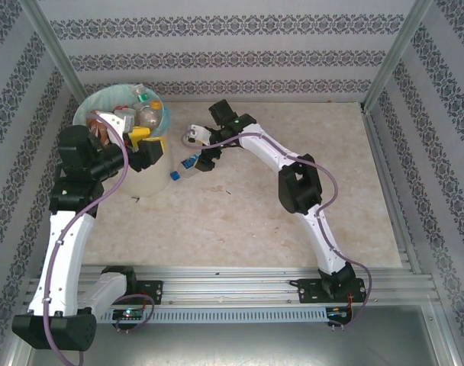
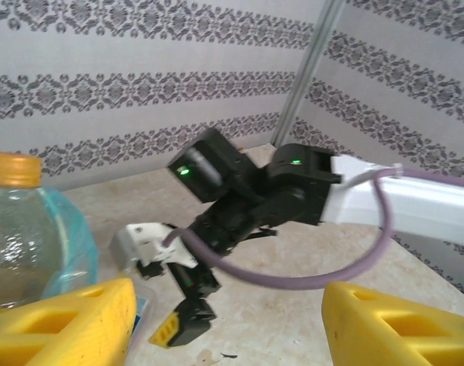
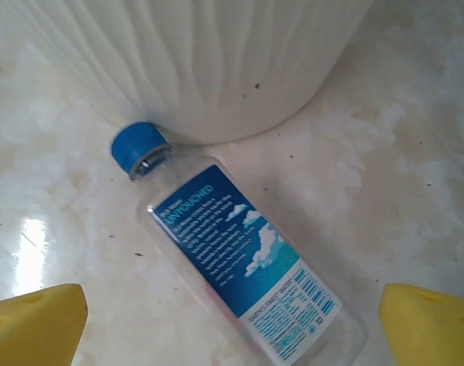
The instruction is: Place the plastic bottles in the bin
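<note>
Plastic bottle [image 3: 247,267], blue-capped, lies on the bench [image 3: 415,152] at 4 o'clock of the bin [image 3: 201,61], cap touching its wall. Right claw [image 3: 232,324] hovers above, wide open, empty; left claw [image 2: 228,324] open, empty. Likely next: descend, close across its body.

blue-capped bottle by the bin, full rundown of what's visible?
Clear plastic bottle, empty-looking, with a blue cap and a blue cloud-print label. It lies on its side on the marbled table, cap at the base of the white bin; contact there is unclear. The open right gripper straddles it without touching.
</note>
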